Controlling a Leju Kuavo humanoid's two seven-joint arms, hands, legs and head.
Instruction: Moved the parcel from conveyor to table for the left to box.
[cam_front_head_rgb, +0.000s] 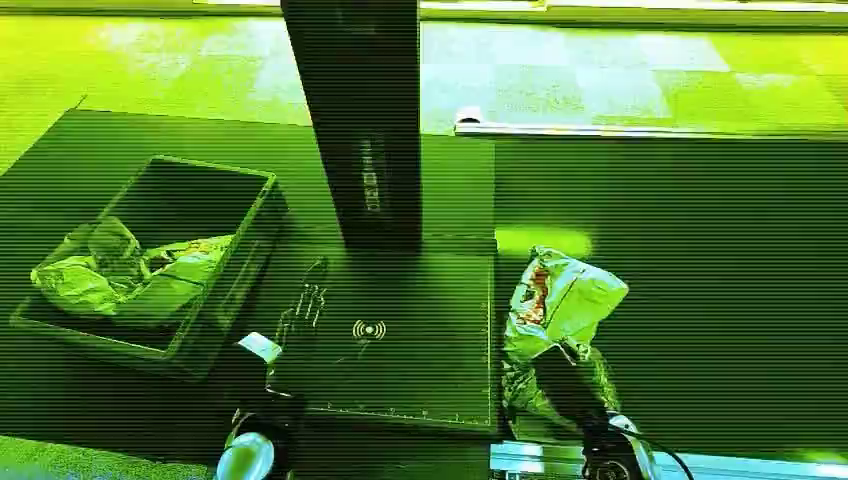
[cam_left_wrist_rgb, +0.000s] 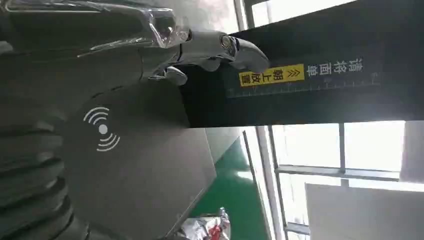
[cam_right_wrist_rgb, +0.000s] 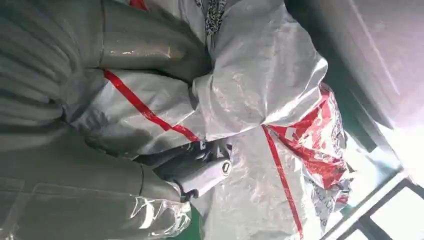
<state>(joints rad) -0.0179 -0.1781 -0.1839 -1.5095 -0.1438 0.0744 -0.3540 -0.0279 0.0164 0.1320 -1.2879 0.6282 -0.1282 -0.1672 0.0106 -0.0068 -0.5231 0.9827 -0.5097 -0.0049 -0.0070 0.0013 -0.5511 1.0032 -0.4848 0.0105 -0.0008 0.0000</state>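
The parcel (cam_front_head_rgb: 560, 300), a crinkled silver plastic bag with red stripes, stands at the left edge of the dark conveyor belt (cam_front_head_rgb: 700, 250), right beside the scanning table (cam_front_head_rgb: 420, 380). My right hand (cam_front_head_rgb: 567, 378) grips its near end; up close, thumb and fingers (cam_right_wrist_rgb: 200, 172) dig into the plastic of the parcel (cam_right_wrist_rgb: 260, 100). My left hand (cam_front_head_rgb: 300, 312) hovers over the table's left side with fingers stretched out and nothing in it. The left wrist view shows the left hand (cam_left_wrist_rgb: 165, 45) above the table's wireless mark (cam_left_wrist_rgb: 102, 129), and the parcel (cam_left_wrist_rgb: 207, 227) far off.
A dark crate (cam_front_head_rgb: 215, 190) stands left of the table and holds several similar bagged parcels (cam_front_head_rgb: 120, 270). A tall dark post (cam_front_head_rgb: 365, 120) rises from the table's far edge. A pale rail (cam_front_head_rgb: 640, 130) borders the conveyor's far side.
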